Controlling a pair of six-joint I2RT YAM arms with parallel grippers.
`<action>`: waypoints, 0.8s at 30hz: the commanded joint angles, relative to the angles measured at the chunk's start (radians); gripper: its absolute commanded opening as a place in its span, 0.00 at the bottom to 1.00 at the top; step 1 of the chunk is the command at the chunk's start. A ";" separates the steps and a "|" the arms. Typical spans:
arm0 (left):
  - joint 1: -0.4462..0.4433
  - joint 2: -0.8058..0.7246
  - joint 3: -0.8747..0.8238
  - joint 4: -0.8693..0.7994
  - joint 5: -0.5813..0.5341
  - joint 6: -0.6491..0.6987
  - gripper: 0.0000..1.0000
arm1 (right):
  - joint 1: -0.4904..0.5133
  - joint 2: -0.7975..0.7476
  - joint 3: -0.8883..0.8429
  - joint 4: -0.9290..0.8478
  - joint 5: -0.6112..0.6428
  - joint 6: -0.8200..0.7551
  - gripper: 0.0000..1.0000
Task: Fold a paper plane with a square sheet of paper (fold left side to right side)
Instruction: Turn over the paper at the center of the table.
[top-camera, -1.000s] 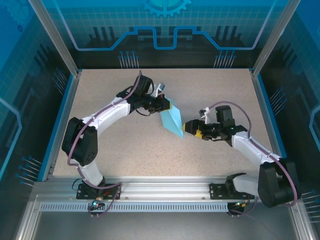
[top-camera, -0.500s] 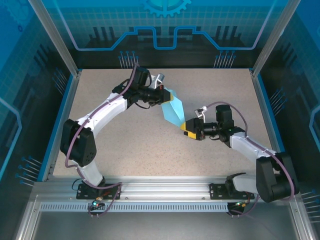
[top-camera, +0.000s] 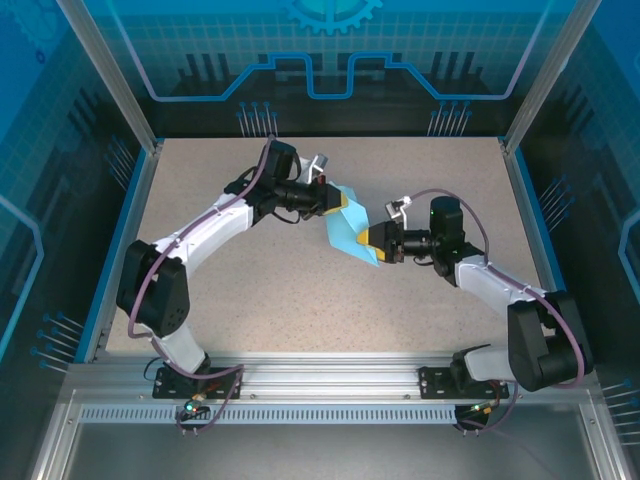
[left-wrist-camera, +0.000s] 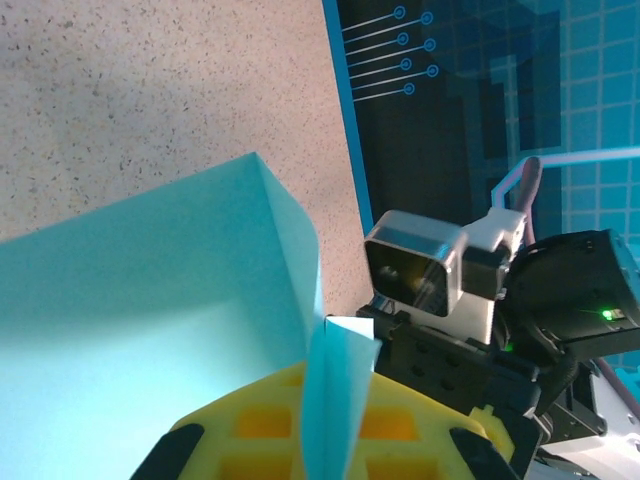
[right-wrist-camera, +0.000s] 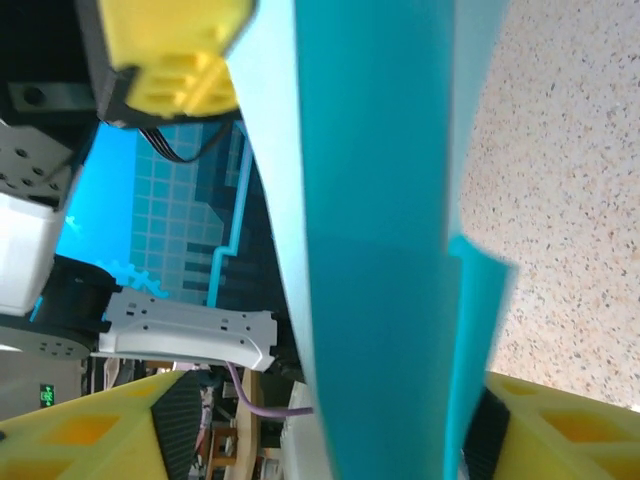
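The light-blue sheet of paper (top-camera: 349, 233), folded into a narrow pointed shape with creases, hangs above the middle of the table between both arms. My left gripper (top-camera: 340, 201) is shut on its upper end; in the left wrist view a folded strip of the paper (left-wrist-camera: 335, 400) is pinched between the yellow fingers (left-wrist-camera: 250, 430). My right gripper (top-camera: 374, 241) stands open around the lower end. In the right wrist view the paper (right-wrist-camera: 380, 250) passes between the yellow fingers (right-wrist-camera: 70, 435), with a gap showing at the left pad and the right pad close to a flap.
The speckled beige tabletop (top-camera: 250, 290) lies bare round the arms, bounded by blue rails and an aluminium frame at the near edge (top-camera: 330, 375). The right arm's wrist camera (left-wrist-camera: 415, 275) sits close behind the paper in the left wrist view.
My right gripper has moved up and left along the paper toward the left gripper, and its jaws have narrowed round the paper. The left gripper has shifted slightly, still holding the paper.
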 joint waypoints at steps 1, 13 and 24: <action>0.003 -0.031 -0.026 0.042 0.034 -0.018 0.00 | 0.007 -0.016 0.019 0.045 0.016 0.033 0.66; 0.002 -0.031 -0.054 0.044 0.032 0.004 0.11 | 0.005 -0.047 0.013 -0.022 0.049 0.010 0.36; 0.069 -0.165 -0.097 -0.183 -0.141 0.184 0.65 | 0.011 -0.123 0.054 -0.360 0.161 -0.209 0.12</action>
